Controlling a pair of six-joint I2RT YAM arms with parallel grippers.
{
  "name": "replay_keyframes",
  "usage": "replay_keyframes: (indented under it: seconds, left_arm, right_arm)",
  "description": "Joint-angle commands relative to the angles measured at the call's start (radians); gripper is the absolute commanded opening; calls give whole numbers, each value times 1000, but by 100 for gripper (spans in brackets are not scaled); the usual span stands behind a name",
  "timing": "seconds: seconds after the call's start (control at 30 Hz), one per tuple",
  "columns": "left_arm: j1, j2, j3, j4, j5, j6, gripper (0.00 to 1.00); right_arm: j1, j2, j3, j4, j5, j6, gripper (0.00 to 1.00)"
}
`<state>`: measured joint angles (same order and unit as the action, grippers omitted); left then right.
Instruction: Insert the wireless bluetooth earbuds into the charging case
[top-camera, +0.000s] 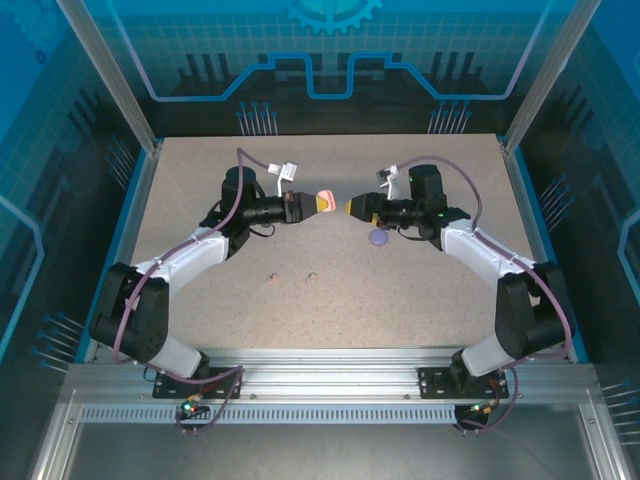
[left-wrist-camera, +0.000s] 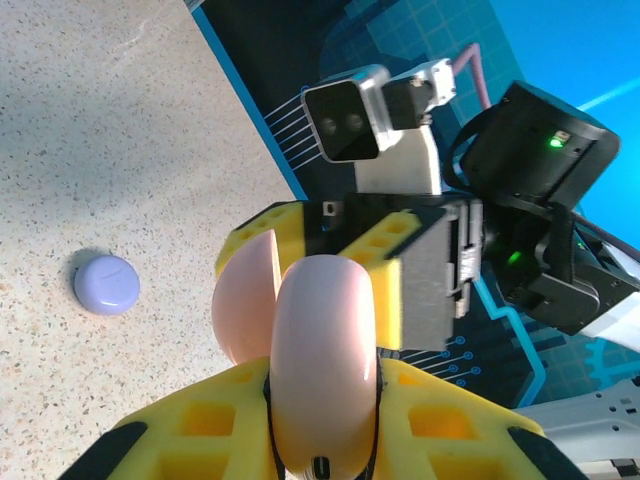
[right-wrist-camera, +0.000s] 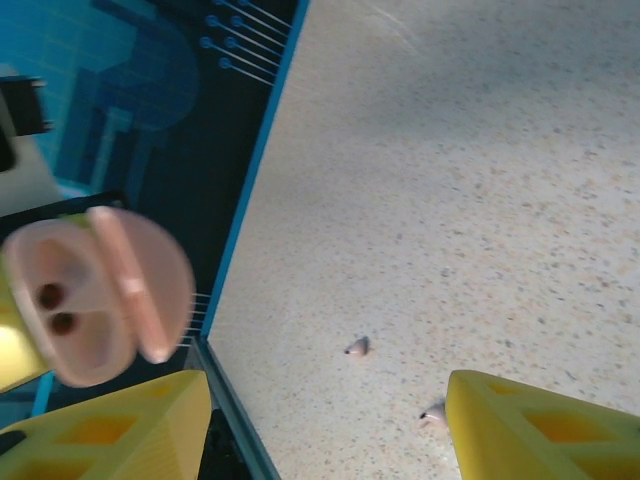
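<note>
Progress: nothing seated yet, by my reading; the pink case (right-wrist-camera: 95, 295) stood open and both its sockets looked empty.
Earbuds: two earbuds (top-camera: 272, 278) lay loose on the bench (top-camera: 400, 310), side by side, near of centre and well apart from both cases; they were too small to tell colours.
Left jaws: closed on the pink case, holding it above mid-bench with its open face turned right.
Right jaws: parted and empty, facing the pink case from just right of it, not touching.
Purple case (top-camera: 378, 238): closed, resting on the bench just near of the right jaws; I could not tell whether it held anything.
Left to do: as I judged it, each loose earbud had to be picked up, carried to a socket and pressed in, and the lid then closed.
Edges: a blue rim (top-camera: 135, 210) ran down the left and right sides of the bench, with dark blue printed walls beyond and a metal rail (top-camera: 330, 375) across the near side.
Room: bare bench lay all round the earbuds, far from any rim.
Tight spot: the gap between the two sets of jaws, with the purple case close under the right arm (top-camera: 480, 250).
</note>
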<state>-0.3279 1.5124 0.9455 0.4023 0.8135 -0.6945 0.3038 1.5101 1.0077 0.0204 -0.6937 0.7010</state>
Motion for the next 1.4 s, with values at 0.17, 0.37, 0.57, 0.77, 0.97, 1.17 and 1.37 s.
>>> replay_keyframes:
  seconds: [0.17, 0.37, 0.57, 0.77, 0.97, 1.17, 1.37]
  left_arm:
    - [1, -1, 20, 38, 28, -14, 0]
    - [-1, -3, 18, 38, 24, -16, 0]
    - [-5, -3, 20, 41, 19, -16, 0]
    - [-8, -7, 20, 40, 20, -15, 0]
    - [-11, -6, 10, 47, 23, -16, 0]
    - [-17, -6, 7, 53, 22, -19, 0]
    - [-20, -4, 4, 61, 20, -23, 0]
  right_arm:
    - [33, -5, 64, -2, -37, -17, 61]
    - [57, 16, 90, -4, -29, -14, 58]
    - [80, 40, 104, -11, -21, -15, 56]
    - [86, 63, 115, -13, -9, -13, 51]
    - [92, 77, 129, -16, 1, -10, 48]
    - [92, 93, 148, -20, 8, -5, 43]
    - [92, 105, 161, -21, 4, -3, 30]
